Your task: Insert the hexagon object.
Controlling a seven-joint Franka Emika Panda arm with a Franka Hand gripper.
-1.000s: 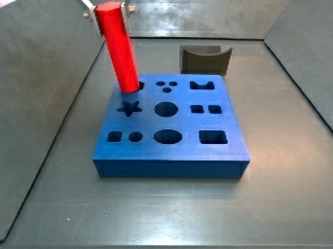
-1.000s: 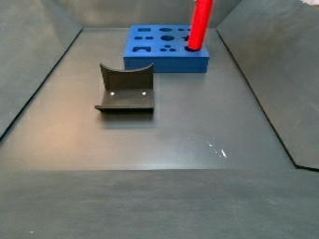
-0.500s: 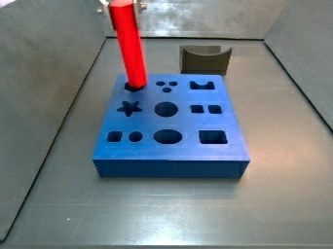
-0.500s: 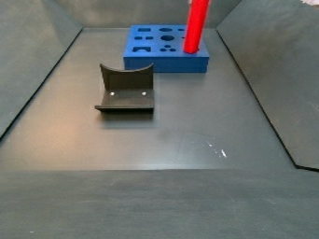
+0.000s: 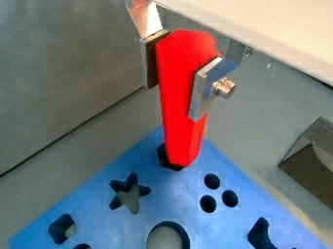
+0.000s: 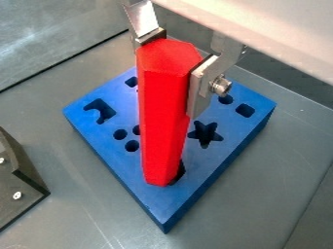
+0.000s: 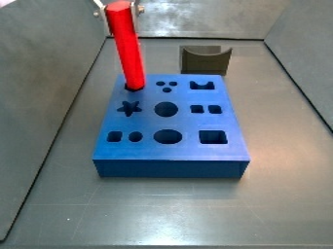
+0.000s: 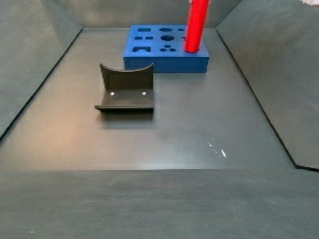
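Observation:
The hexagon object [image 7: 127, 44] is a glossy red rod. It stands nearly upright over the far left corner of the blue block [image 7: 169, 167]. My gripper [image 5: 178, 63] is shut on the rod's upper end, a silver finger [image 5: 208, 86] on each side. In both wrist views the rod's lower end is just above a corner hole of the block [image 5: 176, 199] [image 6: 228, 156]. The rod [image 6: 163, 117] rises well above the block's top. In a side view the rod [image 8: 196, 25] runs out of the top of the frame and the gripper is out of view there.
The blue block [image 8: 169, 63] has several shaped holes, among them a star [image 7: 128, 108] and a large circle [image 7: 166, 109]. A dark olive-grey notched block [image 7: 204, 56] [image 8: 126, 89] stands apart from it on the grey floor. Grey walls enclose the floor.
The rod has shifted slightly over the far corner hole. Over the last half second it has sunk slightly.

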